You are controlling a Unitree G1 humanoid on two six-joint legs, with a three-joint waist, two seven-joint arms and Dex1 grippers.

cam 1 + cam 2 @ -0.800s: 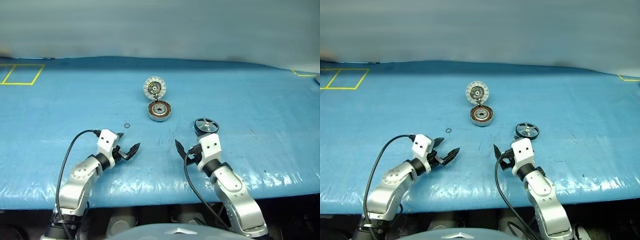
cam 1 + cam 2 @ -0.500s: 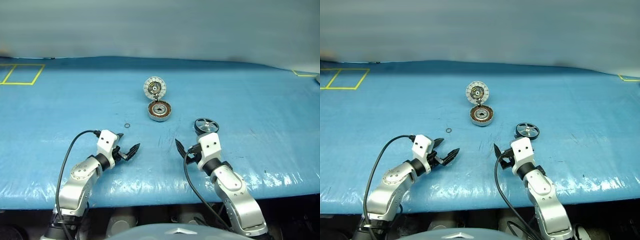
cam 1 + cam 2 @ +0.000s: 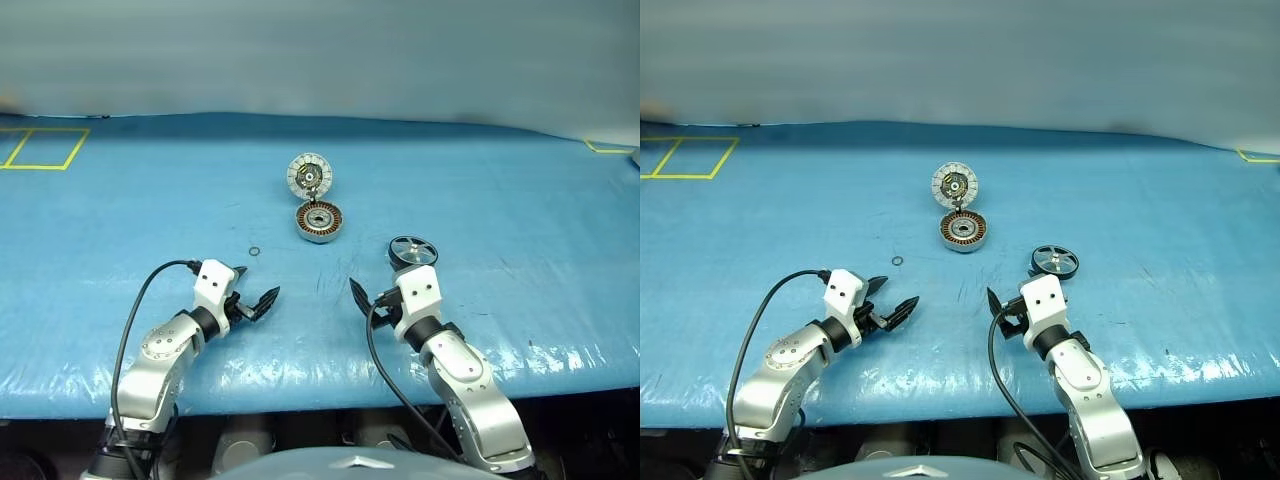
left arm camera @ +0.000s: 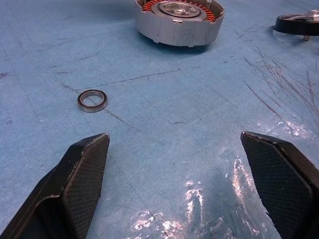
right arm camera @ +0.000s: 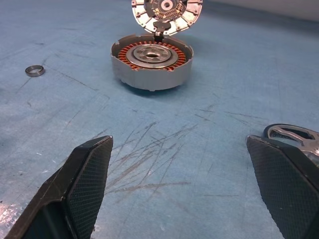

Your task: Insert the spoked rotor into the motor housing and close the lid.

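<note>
The motor housing (image 3: 319, 222) lies open mid-table, copper windings (image 5: 152, 62) ringing its dark centre. Its round lid (image 3: 310, 173) stands tipped back from the far edge, pale segmented face showing. The black spoked rotor (image 3: 413, 251) rests flat on the sheet to the housing's right, just beyond my right gripper (image 3: 380, 283). That gripper is open and empty, and the rotor (image 5: 291, 137) shows beside one of its fingers. My left gripper (image 3: 255, 288) hovers low over the sheet nearer the front, open and empty, pointing toward the housing (image 4: 179, 22).
A tiny loose black ring (image 3: 254, 251) lies on the blue sheet (image 3: 500, 200) left of the housing, ahead of the left gripper. Yellow tape marks (image 3: 45, 148) sit at the far left. The table's front edge (image 3: 320, 395) runs just behind both arms.
</note>
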